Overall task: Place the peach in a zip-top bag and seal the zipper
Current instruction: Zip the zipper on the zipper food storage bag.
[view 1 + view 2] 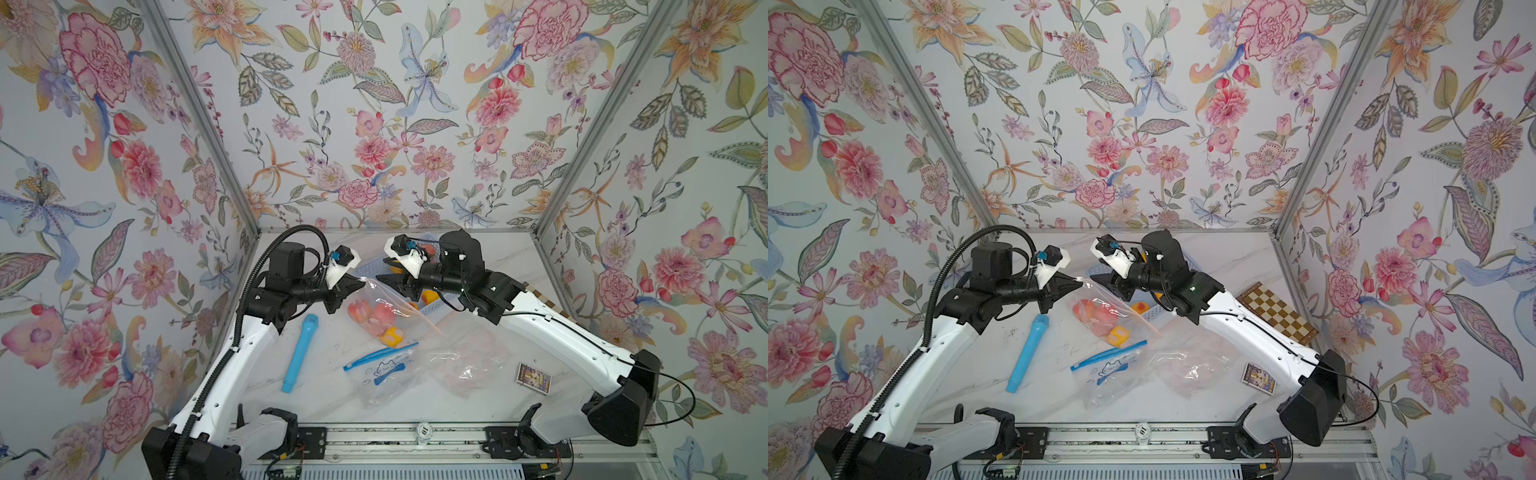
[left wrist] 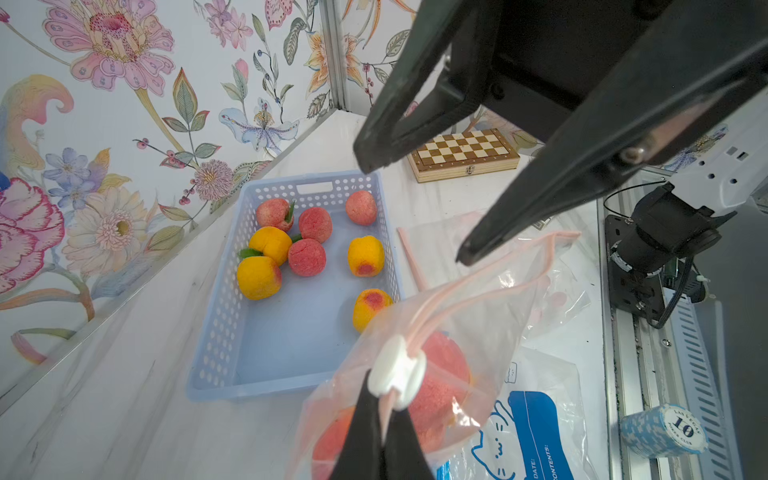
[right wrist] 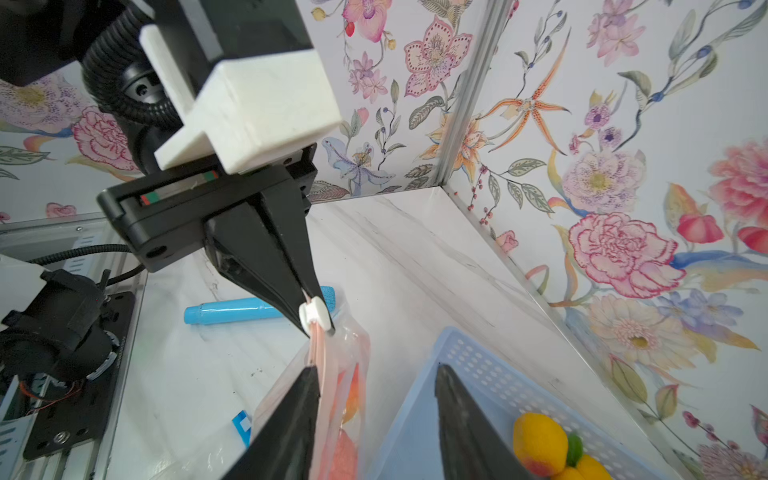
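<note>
A clear zip-top bag (image 1: 388, 305) with a pink zipper hangs above the table, holding several peaches (image 2: 442, 365), red and yellow ones. My left gripper (image 2: 382, 401) is shut on the zipper's end, right beside the white slider (image 2: 397, 372). Past the slider the two pink zipper strips (image 2: 490, 286) stand apart. My right gripper (image 3: 376, 370) is part open near the slider end, just beyond my left gripper; the zipper runs below its fingers (image 3: 299, 399). In both top views the two grippers (image 1: 363, 283) (image 1: 383, 269) face each other over the bag.
A blue perforated basket (image 2: 291, 340) with several loose peaches sits behind the bag. On the table lie a blue cylinder (image 1: 299, 353), a blue-zip bag with a cat print (image 1: 384, 370), another clear bag (image 1: 465, 365), a card box (image 1: 533, 378), a chessboard (image 1: 1277, 311) and a poker chip (image 2: 665, 430).
</note>
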